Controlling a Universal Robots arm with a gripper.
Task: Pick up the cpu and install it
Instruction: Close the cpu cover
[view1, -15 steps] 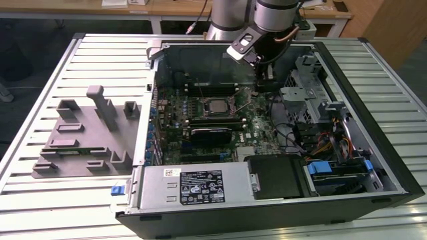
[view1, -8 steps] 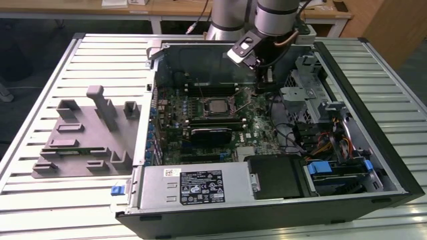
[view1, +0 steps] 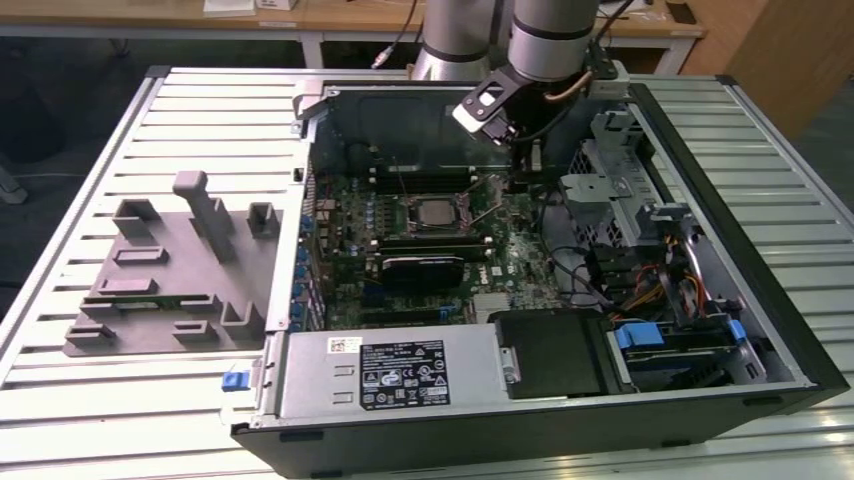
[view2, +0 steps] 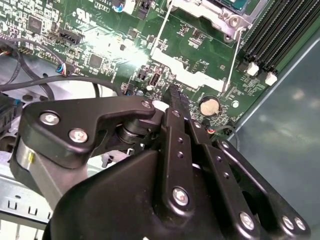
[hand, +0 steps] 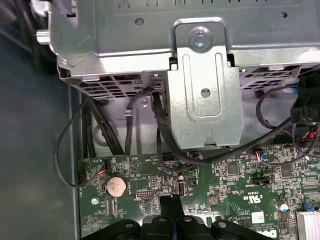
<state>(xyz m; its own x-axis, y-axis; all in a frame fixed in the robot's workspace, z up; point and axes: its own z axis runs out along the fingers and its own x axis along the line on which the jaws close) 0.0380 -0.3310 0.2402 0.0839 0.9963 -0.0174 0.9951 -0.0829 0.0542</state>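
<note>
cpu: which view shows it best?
Exterior view: the cpu shows whole, top face up, on the board. The second wrist view catches a corner of it, cut off by the picture's edge.

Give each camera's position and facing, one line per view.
Exterior view: high up, looking down into the open black computer case; arm and gripper show.
First wrist view: on the arm, facing the silver metal cage; gripper shows.
Second wrist view: on the arm, facing the green motherboard; gripper shows.
Both wrist views share the round silver battery.

Exterior view looks down on the whole case (view1: 534, 440); both close wrist views share the motherboard's (hand: 150, 167) coin battery (hand: 116, 186).
</note>
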